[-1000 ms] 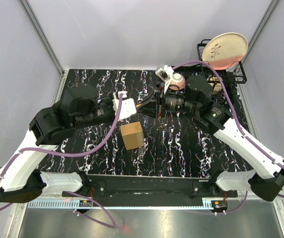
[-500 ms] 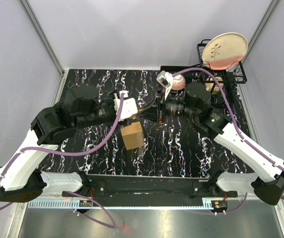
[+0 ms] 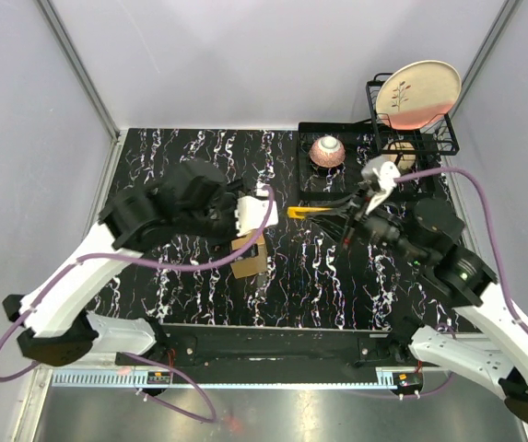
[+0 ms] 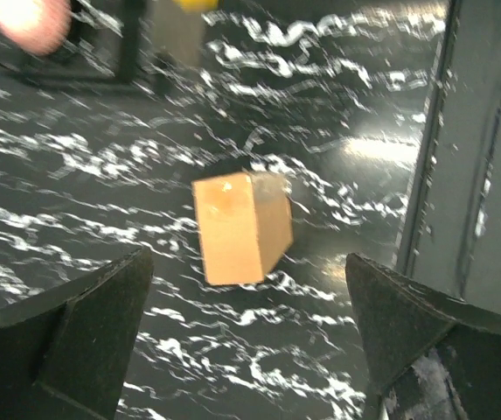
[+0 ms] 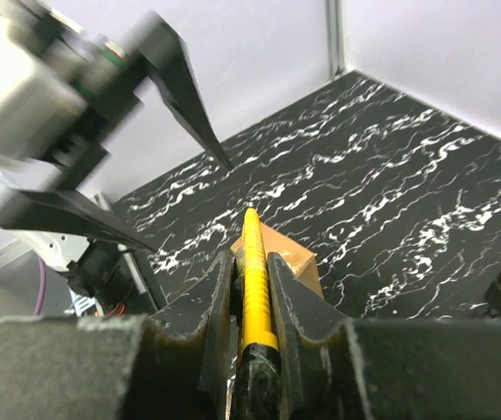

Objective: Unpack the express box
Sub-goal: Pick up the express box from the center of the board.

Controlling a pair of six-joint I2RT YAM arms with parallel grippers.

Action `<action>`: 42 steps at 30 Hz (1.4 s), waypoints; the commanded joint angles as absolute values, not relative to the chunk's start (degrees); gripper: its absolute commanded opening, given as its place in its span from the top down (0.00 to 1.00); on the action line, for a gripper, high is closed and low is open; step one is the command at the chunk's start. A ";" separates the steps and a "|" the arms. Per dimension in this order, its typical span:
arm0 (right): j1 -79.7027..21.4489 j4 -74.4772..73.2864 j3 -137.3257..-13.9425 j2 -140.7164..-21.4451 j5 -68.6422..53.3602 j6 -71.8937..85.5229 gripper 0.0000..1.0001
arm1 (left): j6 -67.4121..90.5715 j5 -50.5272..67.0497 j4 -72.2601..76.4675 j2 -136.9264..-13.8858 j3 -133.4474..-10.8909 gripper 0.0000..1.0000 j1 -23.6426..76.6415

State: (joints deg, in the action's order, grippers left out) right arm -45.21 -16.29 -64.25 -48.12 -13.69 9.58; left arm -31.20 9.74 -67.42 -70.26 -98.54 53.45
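The left gripper [image 4: 248, 262] hangs spread wide above the box [image 4: 240, 226], the right gripper [image 5: 252, 282] nearby clamps the knife [image 5: 252, 241]; next, I'd guess, comes slitting the lid.

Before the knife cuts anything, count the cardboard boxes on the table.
1. The express box lies mid-table, below the open left gripper. The arms hide some of the table, so another could be there.

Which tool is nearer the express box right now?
Left. The left tool hangs open just above the express box; the right tool, shut on the yellow utility knife, is off to the box's right, apart from it.
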 commanded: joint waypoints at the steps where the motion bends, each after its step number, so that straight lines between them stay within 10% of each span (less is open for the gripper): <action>1: -45.26 -18.37 -63.37 -43.95 -7.21 7.38 1.00 | -33.13 19.23 -71.20 -74.88 -95.72 0.01 48.53; 42: -45.26 -21.01 -60.64 -38.32 -7.12 9.58 1.00 | -35.77 19.77 -57.30 -81.74 -78.31 0.01 36.39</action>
State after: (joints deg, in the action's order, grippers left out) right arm -45.21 -21.34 -60.31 -38.79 -8.40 9.23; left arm -33.78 18.59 -59.79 -81.82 -78.74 37.54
